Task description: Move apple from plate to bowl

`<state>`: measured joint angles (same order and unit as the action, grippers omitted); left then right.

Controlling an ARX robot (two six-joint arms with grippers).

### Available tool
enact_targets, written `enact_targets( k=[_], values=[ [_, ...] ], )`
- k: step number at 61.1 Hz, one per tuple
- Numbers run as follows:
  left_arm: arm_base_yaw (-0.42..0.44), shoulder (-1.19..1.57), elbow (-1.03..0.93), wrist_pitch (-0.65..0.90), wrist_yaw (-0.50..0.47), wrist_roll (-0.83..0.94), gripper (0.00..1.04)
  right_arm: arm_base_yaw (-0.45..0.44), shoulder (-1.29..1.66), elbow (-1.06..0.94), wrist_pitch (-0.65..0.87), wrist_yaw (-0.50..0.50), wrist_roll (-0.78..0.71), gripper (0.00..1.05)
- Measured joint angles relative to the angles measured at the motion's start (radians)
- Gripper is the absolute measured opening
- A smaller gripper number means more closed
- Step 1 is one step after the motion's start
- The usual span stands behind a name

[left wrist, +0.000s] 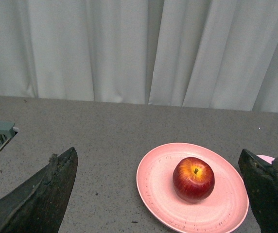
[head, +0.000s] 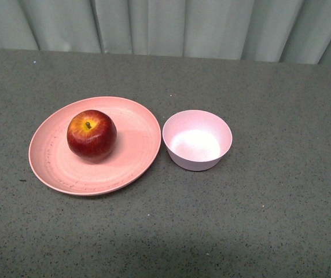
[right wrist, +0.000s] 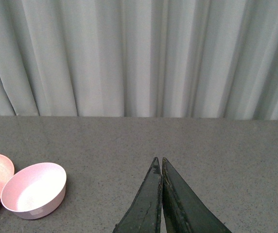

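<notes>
The apple (head: 91, 134) is round and glossy, dark red, with a yellow-orange patch around its short stem, which points up. It sits near the middle of the plate (head: 55, 174), a wide, shallow salmon-pink dish with faint dark speckles. Just to the right of the plate stands the small pale bowl (head: 197, 164), with nothing in it. Both rest on the grey speckled surface (head: 269, 220). The left pincer (left wrist: 157, 153) is spread wide and released, on the near side of the plate. The right pincer (right wrist: 159, 160) is clenched tip to tip, grasping nothing, right of the bowl.
</notes>
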<state>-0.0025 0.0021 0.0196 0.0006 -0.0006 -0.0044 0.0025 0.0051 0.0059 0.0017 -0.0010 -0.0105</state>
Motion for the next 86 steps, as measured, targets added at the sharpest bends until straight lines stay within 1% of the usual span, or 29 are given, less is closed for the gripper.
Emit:
enact_targets(
  k=[3, 5, 12, 16, 20, 25, 27, 29, 32, 33, 36, 37, 38, 41, 44, 51, 55, 60, 65, 69, 86],
  values=[
    [0.0, 0.0, 0.0, 0.0, 0.0, 0.0, 0.98, 0.0, 0.0, 0.0, 0.0, 0.0, 0.0, 0.01],
    [0.0, 0.0, 0.0, 0.0, 0.0, 0.0, 0.98, 0.0, 0.0, 0.0, 0.0, 0.0, 0.0, 0.04],
    [0.0, 0.0, 0.0, 0.0, 0.0, 0.0, 0.98, 0.0, -0.001, 0.0, 0.0, 0.0, 0.0, 0.28],
    [0.0, 0.001, 0.0, -0.001, 0.002, 0.0, 0.98, 0.0, -0.001, 0.0, 0.0, 0.0, 0.0, 0.38],
    [0.018, 0.039, 0.015, -0.074, 0.071, 0.005, 0.98, 0.0, -0.001, 0.0, 0.0, 0.0, 0.0, 0.5],
    [0.028, 0.109, 0.016, -0.079, 0.147, -0.007, 0.98, 0.0, -0.001, 0.0, 0.0, 0.0, 0.0, 0.63],
    [0.026, 0.156, 0.017, -0.047, 0.179, -0.016, 0.98, 0.0, -0.001, 0.0, 0.0, 0.0, 0.0, 0.69],
    [0.019, 0.198, 0.018, -0.009, 0.188, -0.019, 0.98, 0.0, -0.001, 0.0, 0.0, 0.0, 0.0, 0.75],
    [0.006, 0.289, 0.022, 0.077, 0.186, -0.024, 0.98, 0.0, -0.001, 0.0, 0.0, 0.0, 0.0, 0.84],
    [0.003, 0.308, 0.024, 0.096, 0.184, -0.025, 0.98, 0.0, -0.001, 0.0, 0.0, 0.0, 0.0, 0.85],
    [-0.011, 0.426, 0.036, 0.205, 0.177, -0.031, 0.98, 0.0, -0.001, 0.0, 0.0, 0.0, 0.0, 0.95],
    [-0.014, 0.452, 0.039, 0.228, 0.175, -0.032, 0.98, 0.0, -0.001, 0.0, 0.0, 0.0, 0.0, 0.96],
    [-0.021, 0.504, 0.046, 0.274, 0.169, -0.034, 0.98, 0.0, -0.001, 0.0, 0.0, 0.0, 0.001, 0.97],
    [-0.042, 0.641, 0.066, 0.384, 0.155, -0.036, 0.98, 0.0, -0.001, 0.0, 0.0, 0.0, 0.001, 0.95],
    [-0.061, 0.783, 0.092, 0.483, 0.145, -0.034, 0.98, 0.0, -0.001, 0.0, 0.0, 0.0, 0.001, 0.95],
    [-0.091, 1.073, 0.162, 0.632, 0.124, -0.042, 0.98, 0.0, -0.001, 0.0, 0.0, 0.0, 0.001, 0.95],
    [-0.105, 1.208, 0.202, 0.683, 0.11, -0.042, 0.98, 0.0, -0.001, 0.0, 0.0, 0.0, 0.001, 0.95],
    [-0.125, 1.358, 0.253, 0.73, 0.102, -0.034, 0.98, 0.0, -0.001, 0.0, 0.0, 0.0, 0.001, 0.95],
    [-0.141, 1.46, 0.296, 0.741, 0.122, -0.023, 0.98, 0.0, -0.001, 0.0, 0.0, 0.0, 0.001, 0.95],
    [-0.158, 1.563, 0.344, 0.755, 0.115, -0.011, 0.98, 0.0, -0.001, 0.0, 0.0, 0.0, 0.001, 0.95],
    [-0.178, 1.765, 0.474, 0.763, 0.069, 0.0, 0.98, 0.0, -0.001, 0.0, 0.0, 0.0, 0.001, 0.95]
  ],
)
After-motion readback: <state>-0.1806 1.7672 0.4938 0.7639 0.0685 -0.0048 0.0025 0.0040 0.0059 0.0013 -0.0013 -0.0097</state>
